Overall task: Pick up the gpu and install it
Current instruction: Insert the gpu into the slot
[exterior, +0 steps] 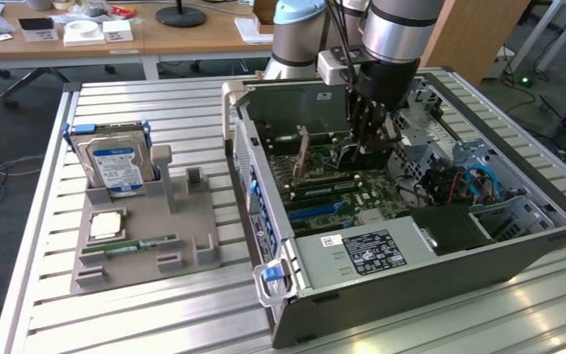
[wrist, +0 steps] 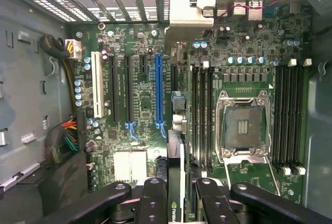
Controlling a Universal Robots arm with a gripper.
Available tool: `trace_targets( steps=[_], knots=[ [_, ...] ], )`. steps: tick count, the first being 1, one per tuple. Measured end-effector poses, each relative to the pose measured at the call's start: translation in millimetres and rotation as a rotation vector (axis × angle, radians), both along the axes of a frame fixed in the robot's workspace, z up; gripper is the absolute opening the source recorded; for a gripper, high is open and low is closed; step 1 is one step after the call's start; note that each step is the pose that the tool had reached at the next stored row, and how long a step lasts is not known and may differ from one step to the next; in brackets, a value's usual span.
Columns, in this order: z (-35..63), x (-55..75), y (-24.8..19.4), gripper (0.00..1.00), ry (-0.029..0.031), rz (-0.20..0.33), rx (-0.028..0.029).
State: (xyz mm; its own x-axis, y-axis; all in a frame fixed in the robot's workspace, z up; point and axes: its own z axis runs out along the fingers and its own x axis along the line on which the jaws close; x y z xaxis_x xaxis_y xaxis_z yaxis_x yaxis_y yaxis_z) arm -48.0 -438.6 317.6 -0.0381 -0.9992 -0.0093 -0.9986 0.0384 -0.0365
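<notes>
Fig. Card insertion, seen from the exterior and the wrist. The gripper (wrist: 179, 200) is clenched on the gpu (wrist: 175, 167), which it holds edge-on inside the open computer case (exterior: 411, 287), above the motherboard (wrist: 238, 177). The card's silvery bracket (wrist: 189, 14) points toward the case's rear slot openings. The card runs between the blue slot (wrist: 158, 89) and the nearer bank of memory slots (wrist: 202, 110); whether its edge already touches a socket cannot be told.

To do this step well, the card should probably stay upright and parallel to the blue slot, with its bracket lined up with 1 rear opening. The descent should be straight and the pressure even along the card. A tilted card risks catching the memory-slot latches just beside it.

Counts: 1 gpu, 1 blue slot, 1 white slot (wrist: 96, 86), 2 long black slots (wrist: 111, 89), 1 empty CPU socket (wrist: 244, 125), and 2 banks of memory slots, 1 on each side of the socket. On the tray (exterior: 194, 243), at the exterior view's left, are 1 hard drive (exterior: 116, 166), 1 processor (exterior: 106, 225) and 1 RAM stick (exterior: 130, 245)
</notes>
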Motion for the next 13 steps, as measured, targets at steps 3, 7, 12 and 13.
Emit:
trace_targets(
  steps=[3, 7, 12, 13],
  knots=[
    [0.0, -0.3, -3.0, 0.26, -0.0001, 0.0, -0.0001],
    [-0.3, -0.9, -5.5, 0.26, 0.0, 0.001, 0.0],
    [-2.6, -1.6, -6.1, 0.26, 0.0001, 0.001, -0.0003],
    [-2.6, -1.7, -6.1, 0.26, 0.0001, 0.001, -0.0003]
  ],
)
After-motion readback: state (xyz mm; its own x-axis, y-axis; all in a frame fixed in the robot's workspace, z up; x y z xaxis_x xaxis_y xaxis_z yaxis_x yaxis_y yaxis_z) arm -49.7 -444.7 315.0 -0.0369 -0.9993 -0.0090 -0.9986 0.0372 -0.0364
